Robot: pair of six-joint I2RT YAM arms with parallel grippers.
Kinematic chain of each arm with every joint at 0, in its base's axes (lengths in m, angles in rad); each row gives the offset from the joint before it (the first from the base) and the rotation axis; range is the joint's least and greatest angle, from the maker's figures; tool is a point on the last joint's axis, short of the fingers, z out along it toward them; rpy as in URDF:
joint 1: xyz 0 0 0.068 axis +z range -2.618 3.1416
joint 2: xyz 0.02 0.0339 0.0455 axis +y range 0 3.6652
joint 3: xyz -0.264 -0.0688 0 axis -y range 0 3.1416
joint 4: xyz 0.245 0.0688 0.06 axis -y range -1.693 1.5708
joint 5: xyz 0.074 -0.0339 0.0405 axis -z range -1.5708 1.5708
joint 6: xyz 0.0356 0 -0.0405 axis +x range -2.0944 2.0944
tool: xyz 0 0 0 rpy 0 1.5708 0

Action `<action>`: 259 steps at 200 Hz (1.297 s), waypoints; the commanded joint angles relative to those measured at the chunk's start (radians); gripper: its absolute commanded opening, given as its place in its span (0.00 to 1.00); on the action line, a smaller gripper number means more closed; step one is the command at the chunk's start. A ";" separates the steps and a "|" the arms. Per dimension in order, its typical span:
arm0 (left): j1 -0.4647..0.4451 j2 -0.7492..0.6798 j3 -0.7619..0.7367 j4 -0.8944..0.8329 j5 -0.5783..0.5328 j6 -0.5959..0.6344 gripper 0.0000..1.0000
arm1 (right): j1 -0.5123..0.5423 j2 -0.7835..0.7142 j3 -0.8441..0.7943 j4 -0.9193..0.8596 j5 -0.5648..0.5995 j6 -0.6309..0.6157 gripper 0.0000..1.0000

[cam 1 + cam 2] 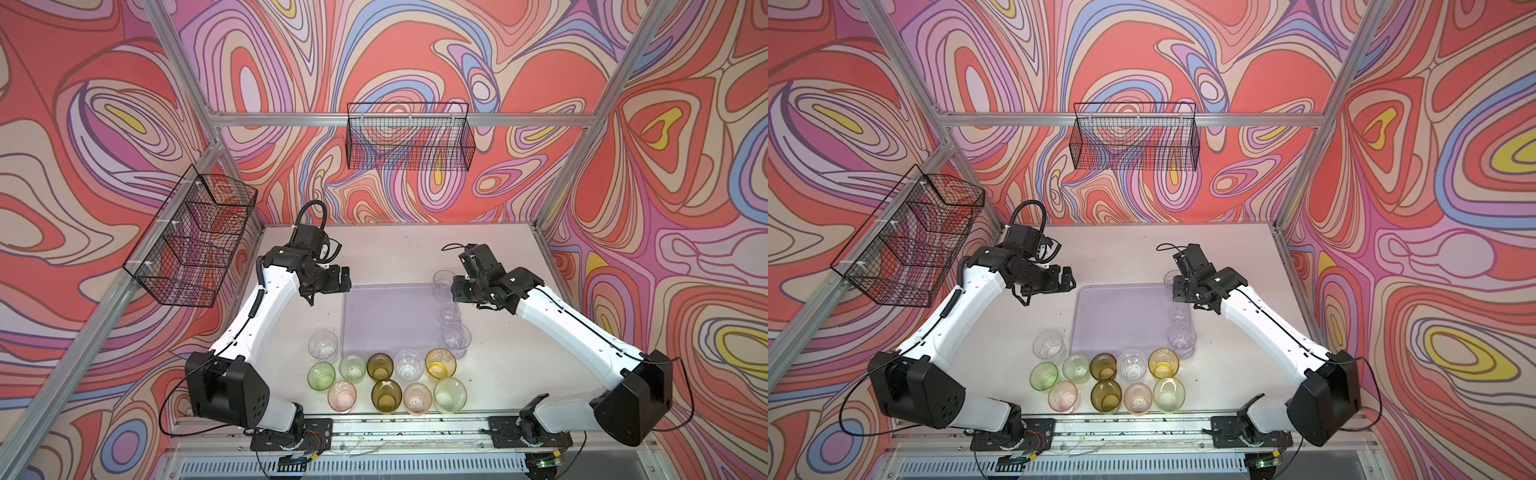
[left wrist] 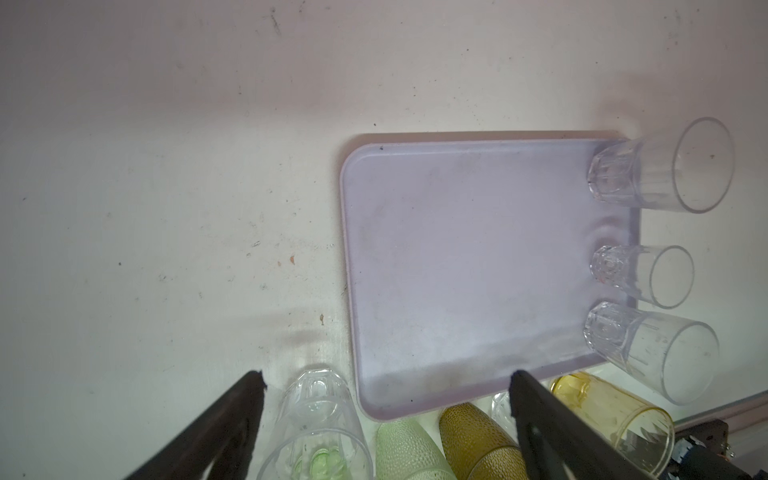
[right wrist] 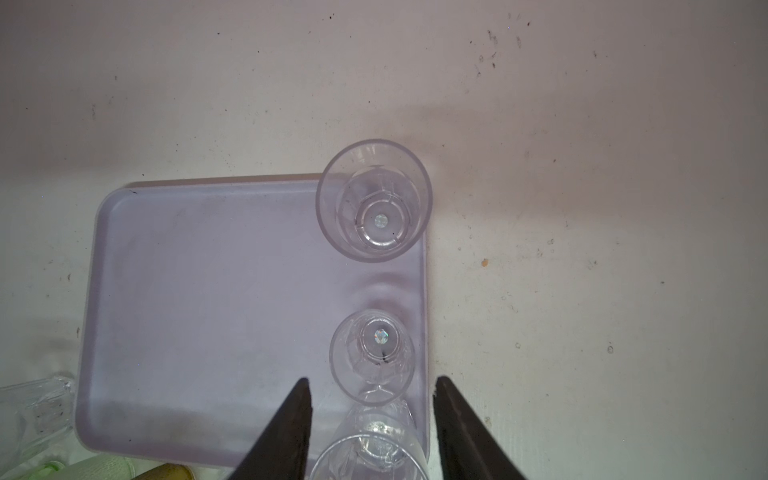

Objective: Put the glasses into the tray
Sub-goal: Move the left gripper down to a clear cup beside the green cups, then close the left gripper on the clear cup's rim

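The pale lilac tray (image 1: 386, 320) lies mid-table. Three clear glasses stand upright along its right edge: the far one (image 1: 442, 284), the middle one (image 3: 372, 357) and the near one (image 1: 456, 338). In front of the tray several more glasses stand on the table, among them a clear one (image 1: 323, 344), an olive one (image 1: 380, 365) and an amber one (image 1: 440, 363). My right gripper (image 3: 372, 386) hangs open above the tray's right edge, holding nothing. My left gripper (image 2: 386, 377) is wide open and empty, above the table off the tray's (image 2: 457, 270) far left corner.
Black wire baskets hang on the back wall (image 1: 409, 137) and on the left wall (image 1: 195, 241). Aluminium frame posts stand at the table's corners. A metal rail (image 1: 415, 428) with both arm bases runs along the front edge.
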 commanded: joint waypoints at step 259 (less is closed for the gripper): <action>0.135 -0.229 -0.348 -0.235 -0.077 -0.431 0.63 | -0.025 -0.031 -0.041 0.061 -0.031 0.008 0.53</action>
